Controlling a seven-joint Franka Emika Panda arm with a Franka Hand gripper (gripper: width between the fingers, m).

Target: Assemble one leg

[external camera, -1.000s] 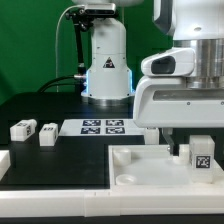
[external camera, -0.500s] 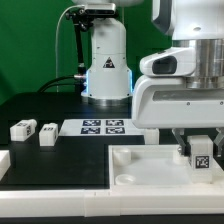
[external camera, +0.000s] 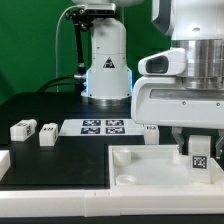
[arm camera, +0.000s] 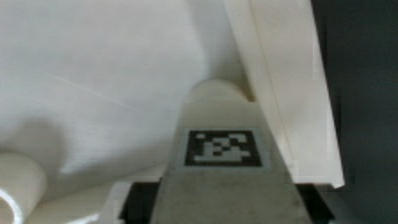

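Note:
My gripper [external camera: 199, 140] is shut on a white leg [external camera: 200, 151] whose black-and-white tag faces the camera. It holds the leg upright over the right part of the large white tray [external camera: 130, 168]. In the wrist view the leg [arm camera: 222, 120] fills the middle between my dark fingers [arm camera: 151, 200], with its tip pointing at the tray's inner surface [arm camera: 89, 80] beside the raised rim [arm camera: 285, 70]. I cannot tell whether the leg touches the tray. Two more legs [external camera: 22, 129] [external camera: 47, 133] lie on the black table at the exterior view's left.
The marker board [external camera: 103, 126] lies behind the tray. A small white part [external camera: 148, 134] sits just behind the tray's far edge. The arm's base [external camera: 105, 60] stands at the back. A rounded white shape [arm camera: 18, 185] shows on the tray near the leg.
The gripper and the held leg have stayed at about the same height over the tray. The other legs have not moved.

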